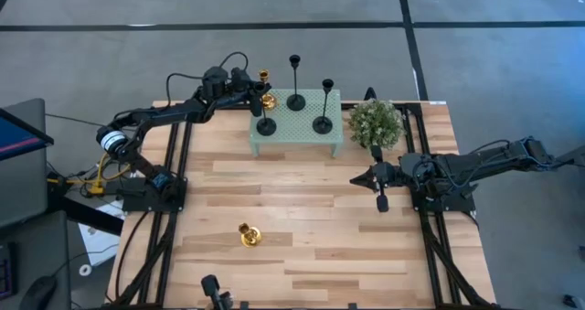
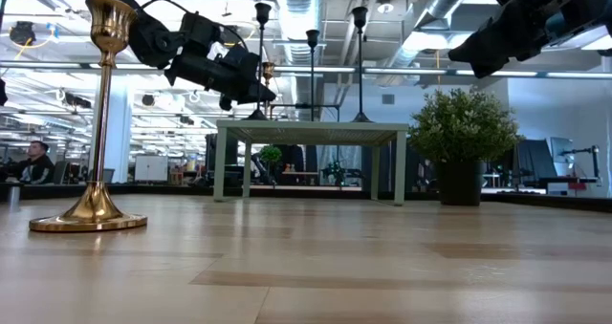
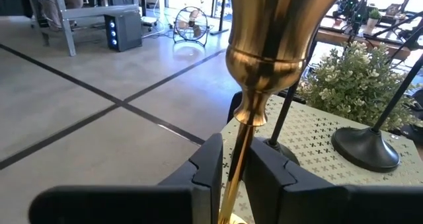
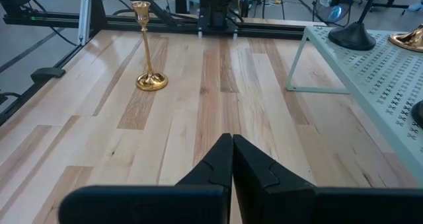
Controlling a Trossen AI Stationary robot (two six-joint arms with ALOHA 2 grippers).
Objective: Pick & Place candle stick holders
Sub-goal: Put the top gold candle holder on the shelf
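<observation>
A mint-green perforated stand (image 1: 297, 134) stands at the table's far middle and carries three black candle stick holders (image 1: 295, 100) (image 1: 323, 123) (image 1: 266, 125) on their round bases. At the stand's far left corner my left gripper (image 1: 257, 94) is part open around a gold candle stick holder (image 1: 267, 99), which stands upright. A second gold one (image 1: 249, 235) stands on its base on the bare table near the front. My right gripper (image 1: 381, 202) hangs shut over the table's right half and touches nothing. My left gripper has the gold holder's thin stem (image 3: 232, 174) between its two fingers (image 3: 206, 172), below the cup (image 3: 271, 32). The fingers come in level from the table's far left and lie across the upright stem. Its base (image 4: 410, 39) is at the stand's top; whether it rests there I cannot tell.
A green potted plant (image 1: 376, 122) stands just right of the stand, close to my right arm. Open wooden table (image 1: 311, 209) lies between the stand and the front edge, apart from the single gold holder. Black frame rails run along the table's left and right sides.
</observation>
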